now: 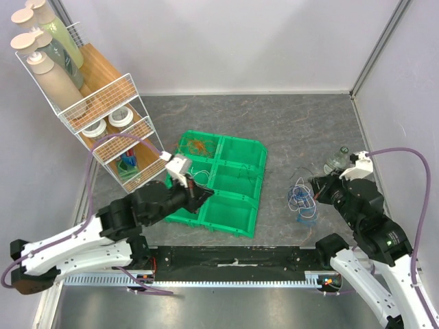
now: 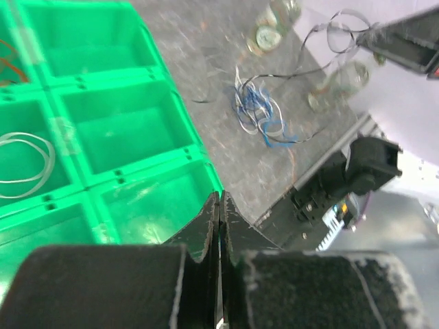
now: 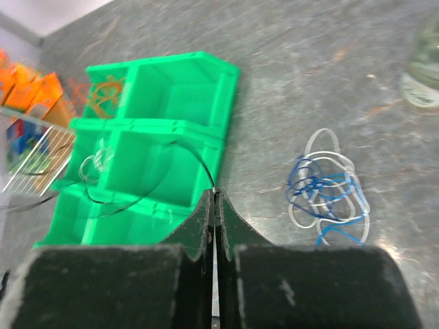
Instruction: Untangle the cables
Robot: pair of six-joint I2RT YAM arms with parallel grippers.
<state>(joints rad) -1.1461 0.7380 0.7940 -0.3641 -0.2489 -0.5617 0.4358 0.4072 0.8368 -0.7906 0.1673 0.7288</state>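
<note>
A tangle of blue and clear cables [image 1: 302, 199] lies on the grey table right of the green compartment tray [image 1: 233, 226]; it also shows in the left wrist view [image 2: 257, 113] and the right wrist view [image 3: 326, 185]. My right gripper [image 1: 314, 185] is just right of the tangle, shut on a thin black cable [image 3: 185, 152] that arcs away from its tips [image 3: 215, 192]. My left gripper [image 1: 204, 194] hovers over the tray's front left part, shut [image 2: 221, 195], with nothing seen between its tips. An orange cable [image 1: 197, 145] and a white cable [image 2: 24, 157] lie in separate tray compartments.
A white wire rack [image 1: 103, 116] with bottles and small items stands at the back left. Clear glass jars [image 1: 337, 161] stand behind the right gripper. A black rail [image 1: 233, 257] runs along the table's near edge.
</note>
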